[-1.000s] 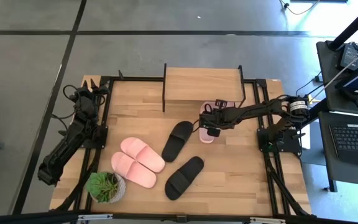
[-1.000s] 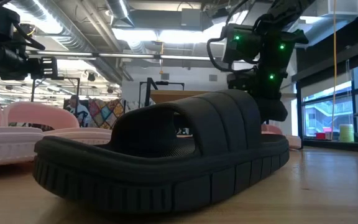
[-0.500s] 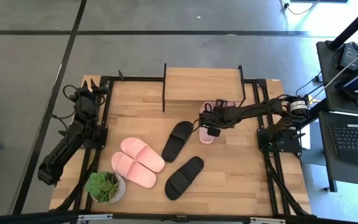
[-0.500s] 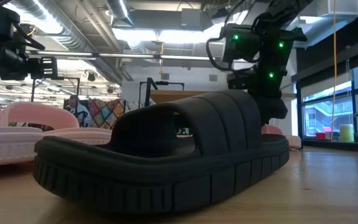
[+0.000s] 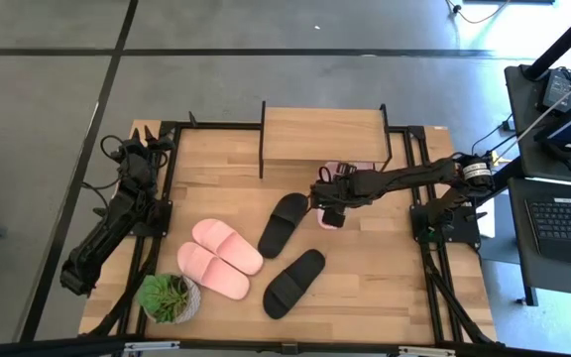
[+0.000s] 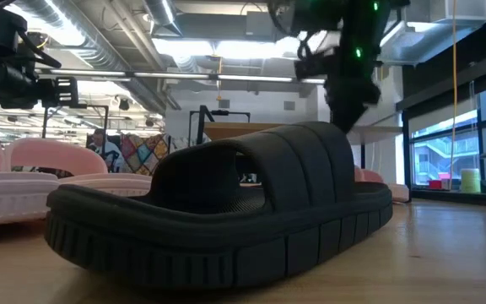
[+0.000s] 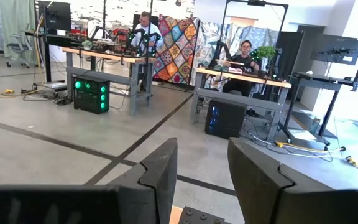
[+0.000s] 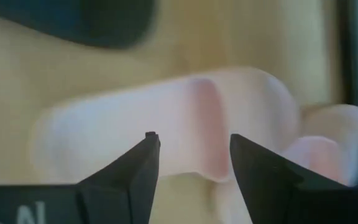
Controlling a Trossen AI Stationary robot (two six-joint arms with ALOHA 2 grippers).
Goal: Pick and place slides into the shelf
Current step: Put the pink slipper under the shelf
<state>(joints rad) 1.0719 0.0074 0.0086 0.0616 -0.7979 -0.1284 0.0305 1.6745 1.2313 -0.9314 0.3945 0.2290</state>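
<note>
Down at the near edge of the table, toward the left corner, sits the potted plant (image 5: 169,297), and just beside it the pair of pink slides (image 5: 220,259) lie side by side, angled, touching one another. To their right, a black slide (image 5: 294,283) lies slanted near the middle of the near half; in the low view this black one fills the foreground, sole flat on the wood. A second black slide (image 5: 284,222) lies closer to the table's centre, apart from the first.

Right beside that one, the right gripper (image 5: 327,206) is out over a pink slide (image 5: 331,216) in front of the shelf; the arm reaches in from the right edge. From the wrist view its fingers (image 8: 137,169) stand parted, released, with that pink slide (image 8: 166,124) seen between them and below, nothing clasped. Whether the fingertips touch the foam, the pictures do not settle. Another pink slide (image 5: 348,166) peeks out from under the shelf's right end, mostly hidden by the plank.

At the far edge, centred, stands the shelf (image 5: 321,137), plank top bare, black legs at its corners.

Over on the left edge, the left arm waits folded along the frame, its gripper (image 7: 201,171) parted and empty, looking out across the room where people sit at desks
</note>
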